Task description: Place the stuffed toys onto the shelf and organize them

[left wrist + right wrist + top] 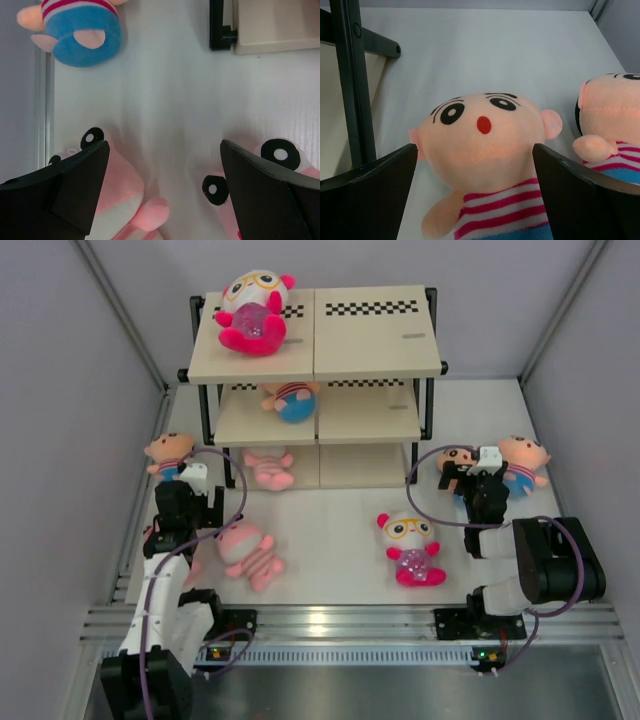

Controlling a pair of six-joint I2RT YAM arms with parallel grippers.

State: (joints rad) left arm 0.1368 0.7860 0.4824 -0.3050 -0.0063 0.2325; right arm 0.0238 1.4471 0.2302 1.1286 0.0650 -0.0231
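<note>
The shelf (365,335) stands at the top centre of the overhead view, with 3 boards in a black frame. 3 stuffed toys lie on it:
- A white-and-magenta doll (252,312) is on the left half of the top board.
- A shelved peach doll (290,400) is on the middle board below it.
- A shelved pink doll (268,468) is on the lowest board, also to the left.

The rest lie on the white table (330,520). A glasses doll (410,548) lies face up at lower centre-right. A pink striped doll (250,552) is at lower centre-left, just beside the left arm. A left peach doll (168,453) sits at the left edge, near the shelf's front left leg. At the right edge 2 more lie side by side: a near peach doll (485,135) and a far-right peach doll (522,462).

The right gripper (474,147) is spread wide. Its 2 black fingers (375,190) stand on either side of the near peach doll's head, not closed on it.

The left gripper (164,147) is also wide and holds nothing. It is over bare table, with the pink striped doll's face under one finger and a hidden pink doll (120,190) under the other.
</note>
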